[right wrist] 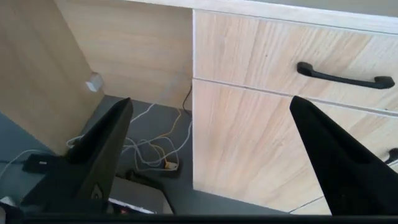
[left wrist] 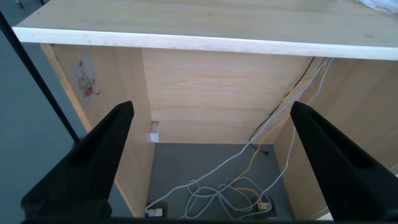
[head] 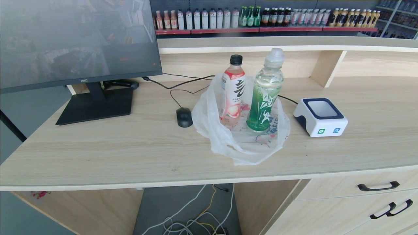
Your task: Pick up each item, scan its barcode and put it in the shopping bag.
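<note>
Two bottles stand upright inside the white plastic shopping bag (head: pixel 225 137) on the wooden counter: a pink peach drink bottle (head: pixel 232 93) with a black cap and a green bottle (head: pixel 265 94) with a clear cap. The white and navy barcode scanner (head: pixel 320 117) sits just right of the bag. My left gripper (left wrist: pixel 211 158) is open below the counter's front edge, facing the knee space with loose cables. My right gripper (right wrist: pixel 211 155) is open too, low in front of the drawer fronts (right wrist: pixel 280 124).
A monitor (head: pixel 78 42) on a black stand occupies the counter's left back. A black mouse (head: pixel 184 117) lies left of the bag, its cable running behind. Drawer handles (head: pixel 378 187) sit under the counter at right. Cables (left wrist: pixel 230 186) lie on the floor beneath.
</note>
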Tool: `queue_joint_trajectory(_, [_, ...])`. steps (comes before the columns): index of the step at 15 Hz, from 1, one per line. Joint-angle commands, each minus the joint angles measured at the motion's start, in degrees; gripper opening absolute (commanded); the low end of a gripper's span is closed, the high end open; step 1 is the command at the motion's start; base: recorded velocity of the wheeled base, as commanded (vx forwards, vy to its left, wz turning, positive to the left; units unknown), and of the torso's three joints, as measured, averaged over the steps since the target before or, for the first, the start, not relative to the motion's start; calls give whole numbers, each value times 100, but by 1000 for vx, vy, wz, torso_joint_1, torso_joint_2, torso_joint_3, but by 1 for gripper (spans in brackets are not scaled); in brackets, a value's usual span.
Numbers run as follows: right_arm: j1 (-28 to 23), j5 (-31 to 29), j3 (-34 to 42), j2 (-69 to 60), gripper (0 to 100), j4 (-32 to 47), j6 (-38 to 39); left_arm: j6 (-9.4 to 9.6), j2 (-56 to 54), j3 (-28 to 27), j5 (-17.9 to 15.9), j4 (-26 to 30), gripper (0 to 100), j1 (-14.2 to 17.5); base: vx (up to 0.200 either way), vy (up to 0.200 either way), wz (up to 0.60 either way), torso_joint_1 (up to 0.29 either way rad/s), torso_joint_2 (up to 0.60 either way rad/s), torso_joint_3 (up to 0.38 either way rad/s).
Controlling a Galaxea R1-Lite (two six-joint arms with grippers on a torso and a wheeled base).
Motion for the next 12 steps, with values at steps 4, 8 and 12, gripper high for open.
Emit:
queue_joint_trajectory(4, [-186, -7, -1, -46, 100, 8, 0, -10, -10, 0, 1, -1, 100, 1, 0, 0, 0, 0, 0, 0])
queue_joint_trajectory(8, [-195, -42, -1, -46, 100, -18, -246, -27, -10, 0, 1, -1, 100, 1, 0, 0, 0, 0, 0, 0])
queue_joint_trajectory(12, [-960, -122, 7, -125, 100, -1, 9, -36, -10, 0, 1, -1, 100, 10, 0, 0, 0, 0, 0, 0])
